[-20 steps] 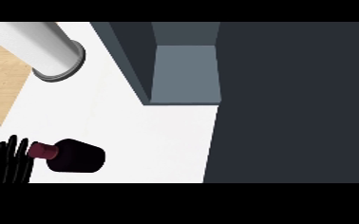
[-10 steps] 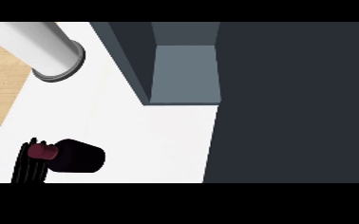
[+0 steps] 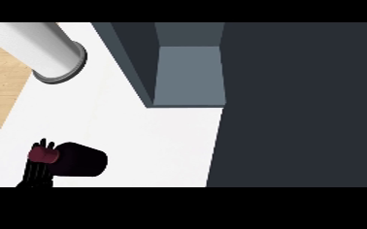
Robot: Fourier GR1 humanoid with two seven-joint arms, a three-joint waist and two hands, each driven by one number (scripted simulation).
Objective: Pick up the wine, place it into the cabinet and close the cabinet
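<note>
i see the dark wine bottle with a maroon cap [image 3: 79,159] low at the left of the white table [image 3: 143,136], my black left hand [image 3: 36,172] at its neck; i cannot tell if it grips. the dark grey cabinet [image 3: 190,73] is well apart.

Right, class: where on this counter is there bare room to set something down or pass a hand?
Bare white counter lies between the pale cylinder and the wine bottle, and from the bottle across to the dark panel at right. The open cabinet compartment looks bare too. Crowded: the lower-left corner, where the left hand is at the bottle's neck.
</note>
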